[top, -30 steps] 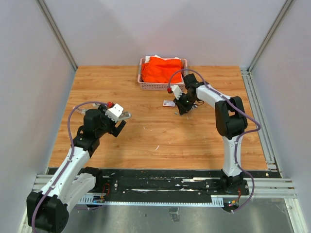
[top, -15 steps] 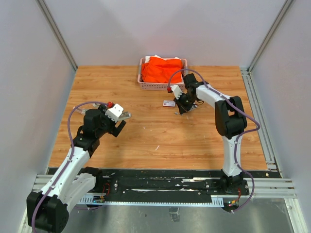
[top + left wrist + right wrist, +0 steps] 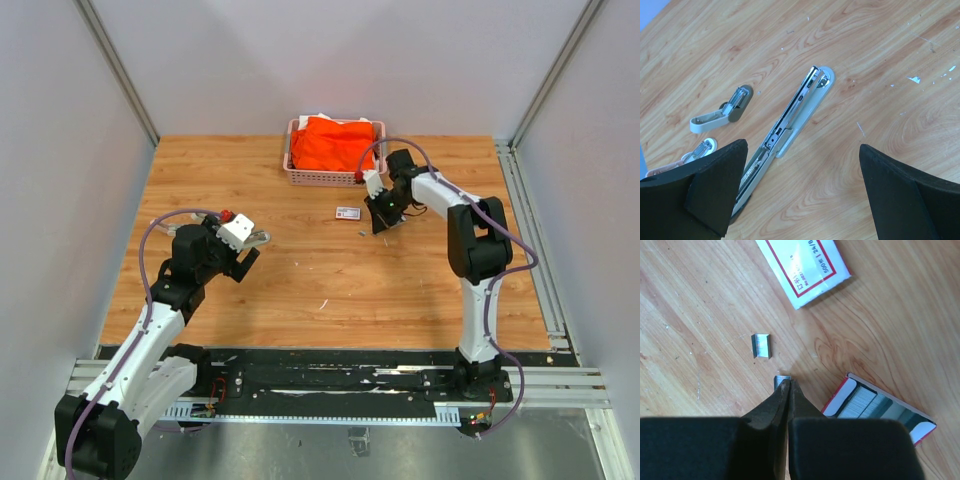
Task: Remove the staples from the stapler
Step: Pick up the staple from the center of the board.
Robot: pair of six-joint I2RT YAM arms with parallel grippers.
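- right gripper point(image 3: 788, 383): fingers pressed together, tips down on the table point(image 3: 700, 300) right at a tiny strip of staples point(image 3: 781, 380); can't tell if the strip is pinched or only touched
- second strip point(image 3: 760, 346) lies loose on the wood just beyond, apart from the tips
- white box point(image 3: 805, 265) with a red label lies flat further out
- open box point(image 3: 839, 397) packed with grey staples sits just right of the fingers
- left gripper point(image 3: 802, 150): jaws wide apart, holding nothing, above the stapler point(image 3: 795, 112)
- the stapler lies flat, swung open into one long line, its near end by the left finger
- small stapler point(image 3: 720, 111) and another small stapler point(image 3: 702, 148) lie left of it, apart
- top view: arms well apart, right one near the pink basket point(image 3: 300, 178) holding an orange cloth point(image 3: 335, 143) at the far edge
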